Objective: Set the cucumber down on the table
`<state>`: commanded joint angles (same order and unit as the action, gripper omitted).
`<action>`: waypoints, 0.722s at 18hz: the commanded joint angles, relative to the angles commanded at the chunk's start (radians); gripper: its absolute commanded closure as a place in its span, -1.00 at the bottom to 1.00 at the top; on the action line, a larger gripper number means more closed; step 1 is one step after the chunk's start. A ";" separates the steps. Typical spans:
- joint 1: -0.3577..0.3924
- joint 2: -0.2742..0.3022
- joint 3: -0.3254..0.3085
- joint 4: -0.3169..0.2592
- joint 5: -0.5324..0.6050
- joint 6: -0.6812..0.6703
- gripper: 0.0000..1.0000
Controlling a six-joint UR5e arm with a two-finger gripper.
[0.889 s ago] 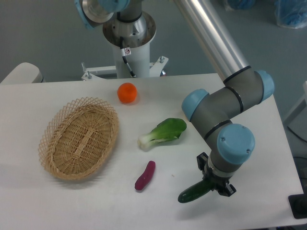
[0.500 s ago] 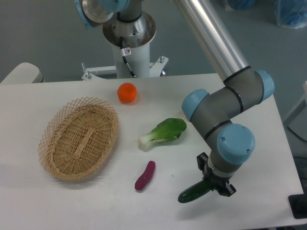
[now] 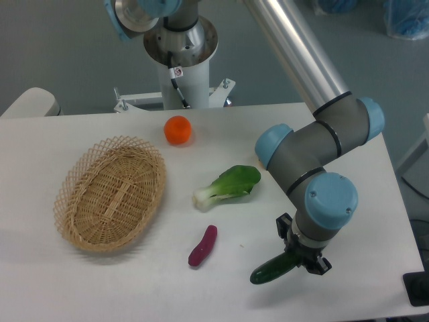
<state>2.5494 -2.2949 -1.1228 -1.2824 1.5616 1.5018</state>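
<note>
While clamped in the gripper, slim dark green glossy cucumber, rounded end low over white table

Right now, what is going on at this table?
The arm's gripper is over the near right part of the white table, closed around one end of the dark green cucumber, which sticks out to the left. The cucumber does not rest on the surface. The purple vegetable, bok choy and orange fruit lie loose on the table, and the wicker basket is empty.
</note>
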 joint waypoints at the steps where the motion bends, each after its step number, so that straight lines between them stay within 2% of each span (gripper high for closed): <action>1: 0.006 0.011 -0.008 -0.008 0.002 -0.002 0.74; 3: 0.011 0.020 -0.023 -0.028 0.020 -0.002 0.75; 6: 0.009 0.032 -0.060 -0.026 0.048 -0.012 0.76; 13: 0.008 0.034 -0.147 0.003 0.060 -0.026 0.75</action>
<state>2.5571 -2.2611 -1.2700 -1.2794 1.6214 1.4757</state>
